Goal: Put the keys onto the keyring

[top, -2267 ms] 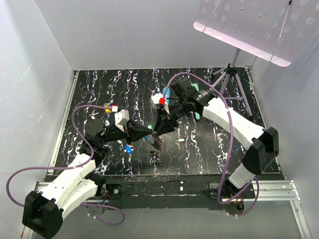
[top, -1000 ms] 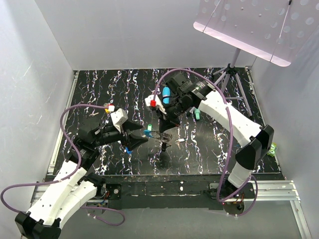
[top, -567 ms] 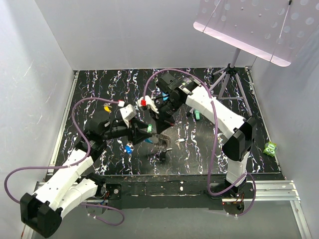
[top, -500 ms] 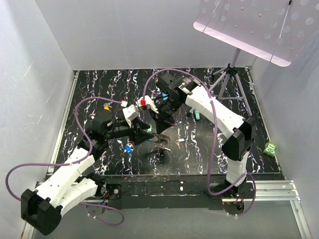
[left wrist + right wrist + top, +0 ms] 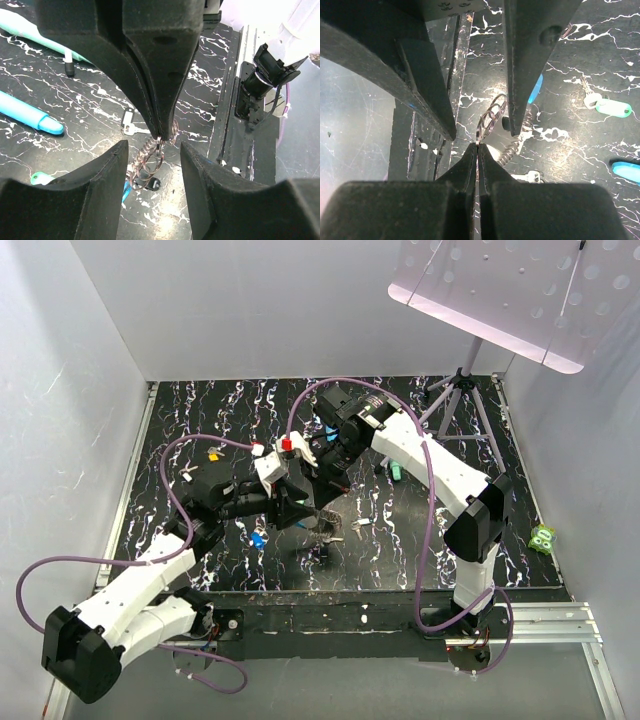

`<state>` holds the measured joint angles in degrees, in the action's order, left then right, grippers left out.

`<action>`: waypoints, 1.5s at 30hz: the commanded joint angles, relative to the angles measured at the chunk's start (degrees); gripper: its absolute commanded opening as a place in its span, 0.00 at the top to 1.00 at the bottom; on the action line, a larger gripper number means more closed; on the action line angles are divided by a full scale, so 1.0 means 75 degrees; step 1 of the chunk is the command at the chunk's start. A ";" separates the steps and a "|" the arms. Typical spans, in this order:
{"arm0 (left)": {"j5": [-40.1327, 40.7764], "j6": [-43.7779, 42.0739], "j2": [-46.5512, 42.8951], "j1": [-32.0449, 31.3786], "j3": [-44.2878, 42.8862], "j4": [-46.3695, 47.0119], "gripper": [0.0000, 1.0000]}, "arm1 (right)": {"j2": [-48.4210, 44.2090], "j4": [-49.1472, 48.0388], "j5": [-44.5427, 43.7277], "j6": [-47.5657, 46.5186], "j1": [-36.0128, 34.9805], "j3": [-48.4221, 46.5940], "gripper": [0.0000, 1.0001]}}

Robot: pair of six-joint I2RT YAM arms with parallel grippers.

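**Keyring** (image 5: pixel 491 116): a cluster of thin wire rings, with a short metal coil (image 5: pixel 513 147) trailing below them. It hangs clear of the black marbled table (image 5: pixel 200 420), over the near middle and between the two arms.

**Right gripper** (image 5: pixel 477 146): it points slantwise down. Its fingers are pressed together and pinch the edge of the rings at their very tips.

**Left gripper** (image 5: pixel 151 152): its fingers are spread, one on each side of the rings and of the right gripper's tips. Contact with the wire cannot be told. In the right wrist view one ring overlaps a finger's edge, which may be only the angle.

**Keys** (image 5: pixel 529 175): they lie loose on the table.
- A pale-headed key lies just beside the foot of the coil.
- A blue key (image 5: pixel 535 89) lies near the rings, partly hidden behind a left finger.
- A key with a green tag (image 5: pixel 612 107) lies well off to one side.
- A yellow key (image 5: pixel 213 453) lies towards the far left of the table, well apart from the rest.

**Other items:** two teal sticks, one (image 5: pixel 30 116) nearer the rings and one (image 5: pixel 35 27) farther off. Both lie flat on the table.
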<state>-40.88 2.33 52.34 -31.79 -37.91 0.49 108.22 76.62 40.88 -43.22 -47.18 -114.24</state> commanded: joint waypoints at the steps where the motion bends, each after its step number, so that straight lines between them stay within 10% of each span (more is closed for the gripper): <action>1: 0.0084 -0.0170 0.0088 -0.0097 -0.0019 0.0087 0.56 | -0.0039 0.0776 0.0291 0.0091 -0.0038 -0.0366 0.99; 5: 0.0026 -0.0240 0.0217 -0.0144 -0.0101 -0.0018 0.63 | -0.0016 0.0765 0.0291 0.0091 -0.0038 -0.0378 0.99; 11: -0.0173 -0.0287 0.0404 -0.0156 -0.0265 -0.0393 1.00 | -0.0004 0.0753 0.0315 0.0103 -0.0038 -0.0378 0.99; 28: 0.0259 0.0440 -0.1024 -0.0144 0.0953 0.0743 1.00 | -0.0309 0.0846 0.0864 -0.0096 0.0091 -0.0261 0.67; 45: 0.0950 0.0393 -0.1997 -0.0144 0.1270 0.0942 1.00 | -0.1937 -0.1695 0.1439 -0.0284 0.0372 0.1415 0.65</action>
<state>-36.47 5.37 39.92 -32.75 -27.86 5.58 96.95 70.83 48.80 -44.82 -44.99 -105.08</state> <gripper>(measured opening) 0.017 0.342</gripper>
